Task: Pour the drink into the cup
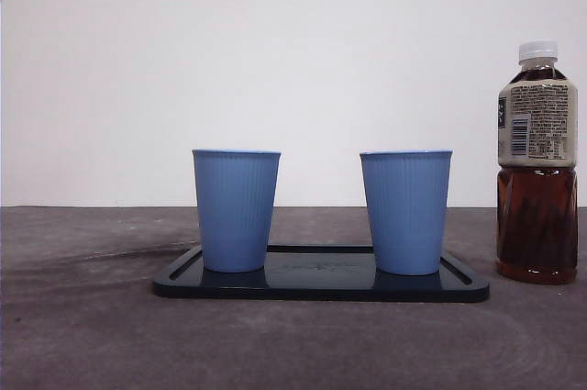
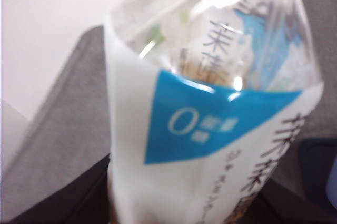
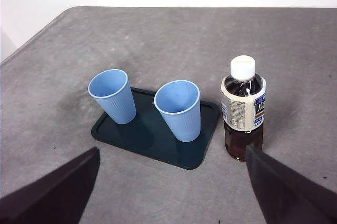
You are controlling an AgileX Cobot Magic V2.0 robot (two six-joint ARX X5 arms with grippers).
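My right gripper (image 3: 171, 192) hangs high above the tabletop, fingers (image 3: 52, 192) spread wide. My left gripper is clamped on a clear bottle (image 2: 210, 108).

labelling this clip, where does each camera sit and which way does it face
Front: table height, level at two blue cups on a dark tray; only a dark arm tip top-left.
Left wrist: filled by a clear bottle held close.
Right wrist: high, looking down, open jaws at bottom.
Front and right wrist share cups, tray, tea bottle.

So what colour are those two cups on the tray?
Blue, with fine vertical ribbing; the cups show best in the front view.
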